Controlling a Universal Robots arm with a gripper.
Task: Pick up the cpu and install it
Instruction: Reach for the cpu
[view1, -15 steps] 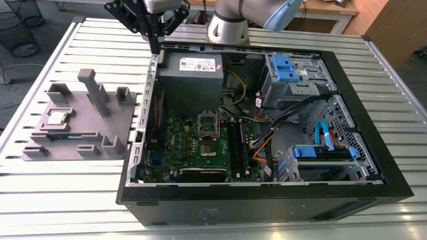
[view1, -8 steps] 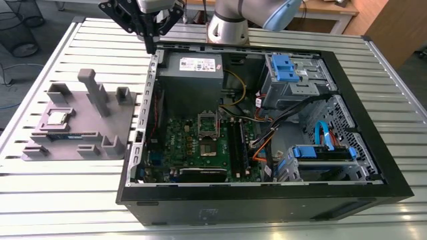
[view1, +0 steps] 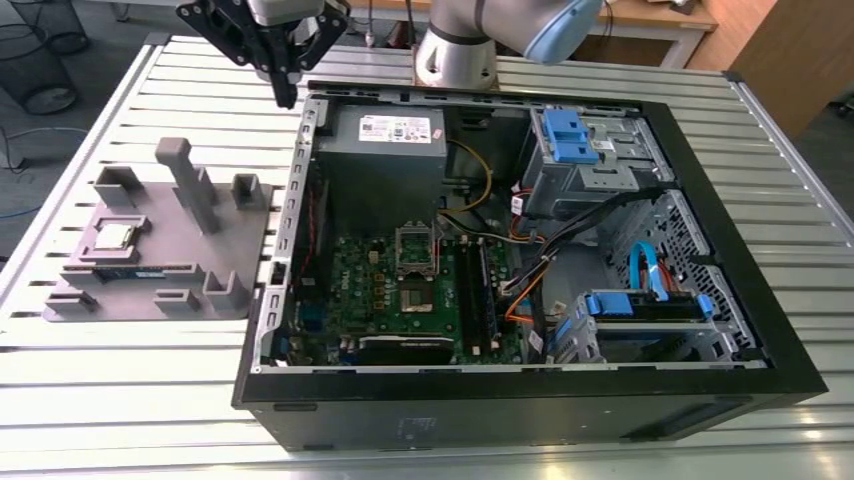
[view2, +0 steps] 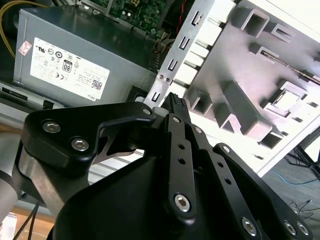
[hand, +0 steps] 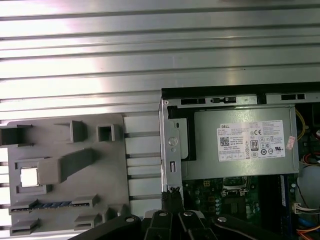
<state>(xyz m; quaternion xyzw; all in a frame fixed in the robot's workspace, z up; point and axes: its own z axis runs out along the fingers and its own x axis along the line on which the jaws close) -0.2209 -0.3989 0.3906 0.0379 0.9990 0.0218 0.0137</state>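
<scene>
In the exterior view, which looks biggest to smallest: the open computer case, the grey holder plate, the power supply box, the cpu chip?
1. computer case.
2. grey holder plate.
3. power supply box; it sits farther back, so it may look smaller than it is.
4. cpu, by far the smallest, lying on the plate.

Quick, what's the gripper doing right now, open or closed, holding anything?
Gripper: closed, holding nothing. The cpu lies in the grey holder.

Cpu (view1: 118, 236) open from above; fixture posts (view1: 188, 182) beside; case wall (view1: 302, 190) near.
</scene>
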